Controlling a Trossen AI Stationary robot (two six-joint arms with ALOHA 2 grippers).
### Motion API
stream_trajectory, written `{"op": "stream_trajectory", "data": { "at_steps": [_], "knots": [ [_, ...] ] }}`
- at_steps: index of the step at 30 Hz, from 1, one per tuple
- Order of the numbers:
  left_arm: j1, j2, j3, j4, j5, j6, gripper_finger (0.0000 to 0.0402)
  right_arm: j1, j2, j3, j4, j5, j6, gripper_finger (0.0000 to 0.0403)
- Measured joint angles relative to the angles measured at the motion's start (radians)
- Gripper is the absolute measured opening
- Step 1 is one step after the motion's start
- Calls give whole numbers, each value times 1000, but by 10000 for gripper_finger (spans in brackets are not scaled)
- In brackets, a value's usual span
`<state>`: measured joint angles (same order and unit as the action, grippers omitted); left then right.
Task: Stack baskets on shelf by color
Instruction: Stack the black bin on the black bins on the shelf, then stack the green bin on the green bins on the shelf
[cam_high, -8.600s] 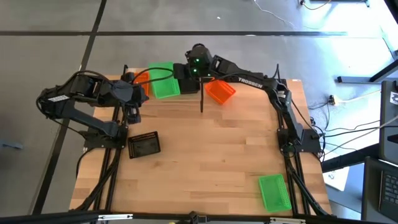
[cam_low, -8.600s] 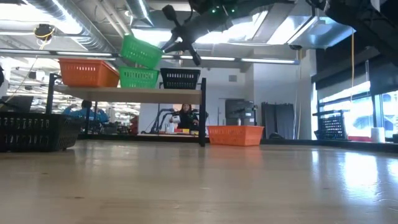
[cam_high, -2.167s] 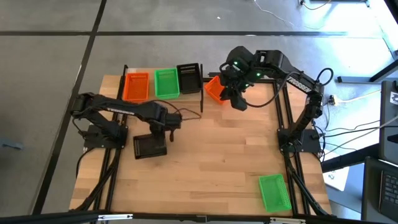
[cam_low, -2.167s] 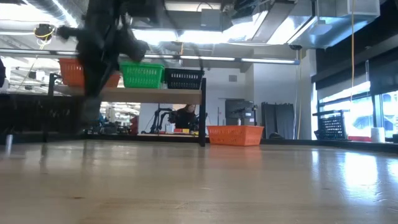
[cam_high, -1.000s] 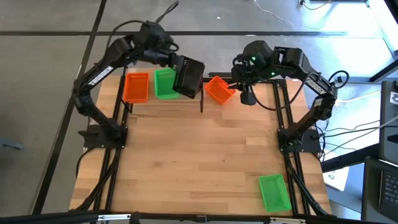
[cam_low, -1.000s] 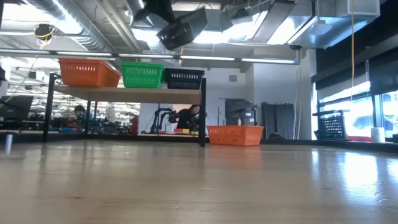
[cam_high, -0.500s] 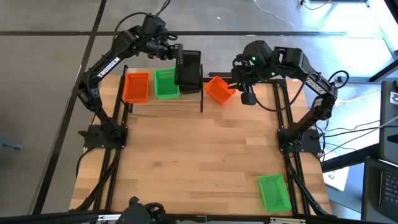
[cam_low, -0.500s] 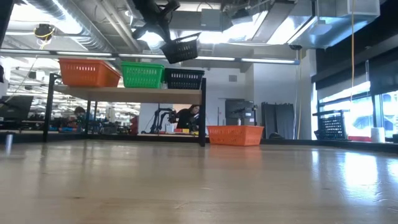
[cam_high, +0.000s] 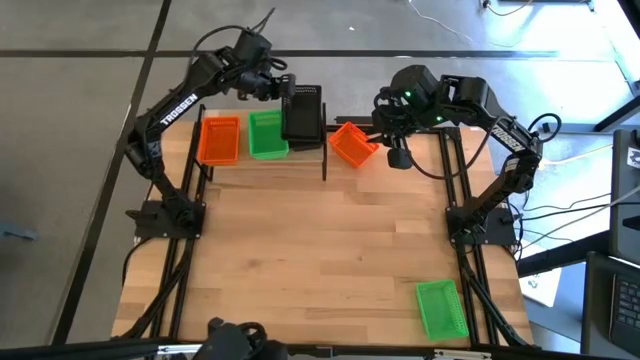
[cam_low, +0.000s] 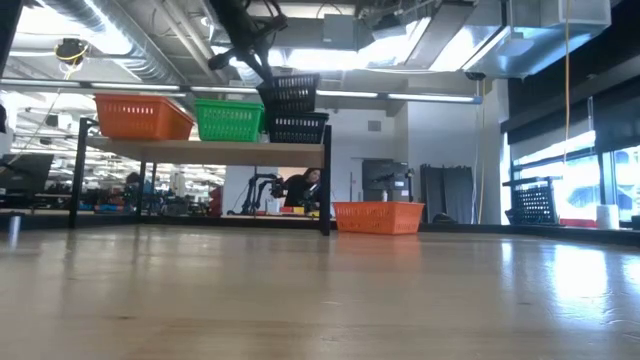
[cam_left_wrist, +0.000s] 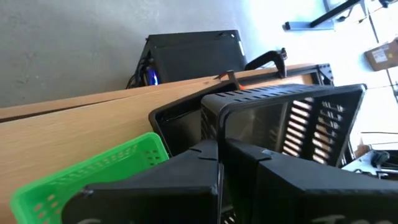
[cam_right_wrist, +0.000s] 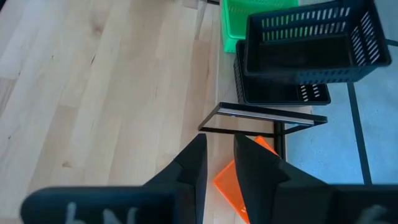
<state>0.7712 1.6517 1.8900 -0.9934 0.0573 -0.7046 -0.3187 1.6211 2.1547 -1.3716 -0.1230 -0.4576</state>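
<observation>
where wood table (cam_high: 330, 250) ends, grey floor (cam_high: 80, 60) w/ dark seams

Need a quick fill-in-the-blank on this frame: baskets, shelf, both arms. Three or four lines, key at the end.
1. The left gripper holds a ____ basket just above the black basket on the shelf.
2. On the shelf, the green basket sits between the black one and the ____ one.
3. The right gripper hangs beside the orange basket on the table, holding ____.
4. The basket alone at the table's near right corner is ____.

Missing words: black; orange; nothing; green
</observation>
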Motion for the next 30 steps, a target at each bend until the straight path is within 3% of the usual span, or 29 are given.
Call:
{"op": "stream_trajectory", "data": {
  "at_steps": [10,30],
  "knots": [
    [-14,1,-35,12,2,-1,1,0,0,0,0,0,0,78],
    [-22,0,-35,35,14,9,49,0,0,0,0,0,3,78]
  ]
}}
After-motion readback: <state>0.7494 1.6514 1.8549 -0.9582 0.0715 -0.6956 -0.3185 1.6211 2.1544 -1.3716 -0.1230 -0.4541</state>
